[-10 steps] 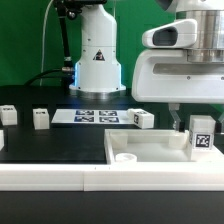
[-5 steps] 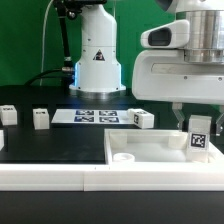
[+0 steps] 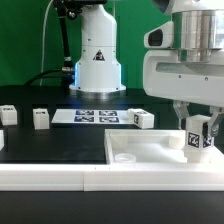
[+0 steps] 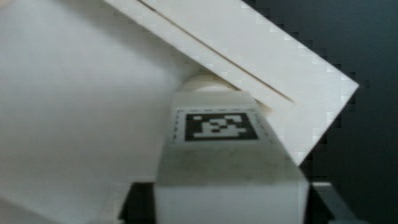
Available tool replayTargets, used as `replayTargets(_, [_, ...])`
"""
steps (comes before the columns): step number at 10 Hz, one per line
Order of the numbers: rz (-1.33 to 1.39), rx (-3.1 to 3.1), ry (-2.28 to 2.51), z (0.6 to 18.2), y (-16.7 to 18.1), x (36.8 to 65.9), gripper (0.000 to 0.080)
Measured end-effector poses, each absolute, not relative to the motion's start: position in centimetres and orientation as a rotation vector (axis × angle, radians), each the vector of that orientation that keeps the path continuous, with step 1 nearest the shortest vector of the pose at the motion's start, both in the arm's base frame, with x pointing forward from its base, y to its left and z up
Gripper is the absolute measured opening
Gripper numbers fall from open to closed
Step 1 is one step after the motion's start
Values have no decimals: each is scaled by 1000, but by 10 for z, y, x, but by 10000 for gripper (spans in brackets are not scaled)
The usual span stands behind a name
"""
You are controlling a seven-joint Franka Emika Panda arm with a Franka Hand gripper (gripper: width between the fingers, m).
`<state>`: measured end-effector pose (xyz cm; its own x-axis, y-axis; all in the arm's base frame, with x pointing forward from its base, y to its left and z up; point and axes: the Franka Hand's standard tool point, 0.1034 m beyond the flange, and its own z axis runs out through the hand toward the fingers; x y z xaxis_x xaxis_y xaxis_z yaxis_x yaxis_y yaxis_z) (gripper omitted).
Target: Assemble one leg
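My gripper (image 3: 198,120) is shut on the leg (image 3: 198,138), a small white squarish post with a black-and-white tag on its side. It holds the leg slightly tilted above the exterior view's right end of the large white panel (image 3: 150,148). In the wrist view the leg (image 4: 221,140) runs out from between the fingers of my gripper (image 4: 221,205) toward a corner of the panel (image 4: 107,90). The leg's far end is by a round recess there; I cannot tell whether they touch.
Three more small white legs (image 3: 40,118) (image 3: 143,119) (image 3: 6,114) lie on the black table behind the panel. The marker board (image 3: 95,116) lies between them. The robot base (image 3: 97,55) stands at the back. A white rail (image 3: 50,178) runs along the front.
The gripper has turned and the held leg has shifted slightly toward the exterior view's left and now sits tilted. The loose legs have not moved.
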<state>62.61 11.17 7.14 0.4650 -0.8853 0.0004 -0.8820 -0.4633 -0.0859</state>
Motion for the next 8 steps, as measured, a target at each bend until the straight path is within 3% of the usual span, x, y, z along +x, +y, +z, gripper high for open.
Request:
replayTargets(4, [-34,-2165,2159,71,114,623,291])
replayTargets(8, [-1,-1973,2320,71,114,623,291])
